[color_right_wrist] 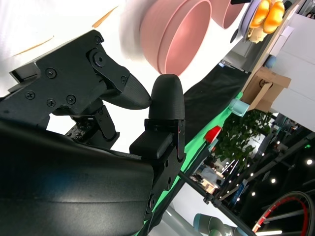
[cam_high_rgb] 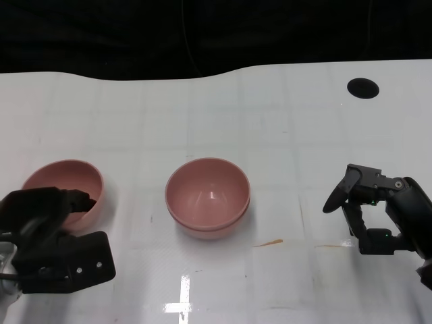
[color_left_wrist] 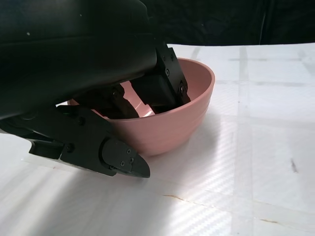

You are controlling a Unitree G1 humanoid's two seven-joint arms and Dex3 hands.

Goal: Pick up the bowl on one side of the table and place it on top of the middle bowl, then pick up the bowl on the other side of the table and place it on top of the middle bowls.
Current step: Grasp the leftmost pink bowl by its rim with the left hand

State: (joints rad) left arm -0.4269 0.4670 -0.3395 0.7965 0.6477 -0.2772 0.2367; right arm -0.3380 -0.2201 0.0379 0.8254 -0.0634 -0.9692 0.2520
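Currently two pink bowls show in the head view: the left bowl (cam_high_rgb: 64, 192) at left-centre and the middle bowl (cam_high_rgb: 208, 196) at frame centre, which looks double-rimmed, so probably one side bowl is already stacked there (judgement). No bowl shows on the right side.

Left hand (cam_high_rgb: 50, 236) sits at lower left, on the near rim of the left bowl. In the left wrist view its fingers (color_left_wrist: 162, 86) reach down inside the bowl (color_left_wrist: 189, 110) while the thumb part (color_left_wrist: 115, 157) lies outside the wall, so it's astride the rim, not yet closed on it. Bowl appears to rest on the table (cam_high_rgb: 283, 135); lift not started, I'd say.

Right hand (cam_high_rgb: 381, 209) at lower right, fingers closed, holding nothing, well apart from both bowls. Right wrist view shows the same: nothing between its fingers (color_right_wrist: 165, 98), stacked bowls (color_right_wrist: 184, 34) in the upper middle of that frame.

Step in hand: grasp and carry the left bowl onto the middle stack. To do it well:
- close the pinch firmly before lifting; smooth curved wall could slip.
- lift straight up, keep bowl level.
- clear the middle rim, centre above it, lower until nested, then release.
- keep the right hand out of the way.
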